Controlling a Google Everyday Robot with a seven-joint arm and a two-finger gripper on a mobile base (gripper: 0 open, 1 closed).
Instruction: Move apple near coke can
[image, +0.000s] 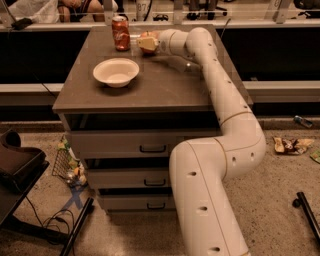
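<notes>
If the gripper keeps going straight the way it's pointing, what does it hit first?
Probably the coke can: the gripper, holding the apple, points toward it with nothing between. Depth is unclear, so it might slip just past.

We read no text, number or sign for sure. The coke can (120, 33) carries white script on red, but we cannot make out its letters. Gripper (144, 44) sits near the table's (165, 90) far edge, just beside the can, clasping the apple (149, 42).
</notes>
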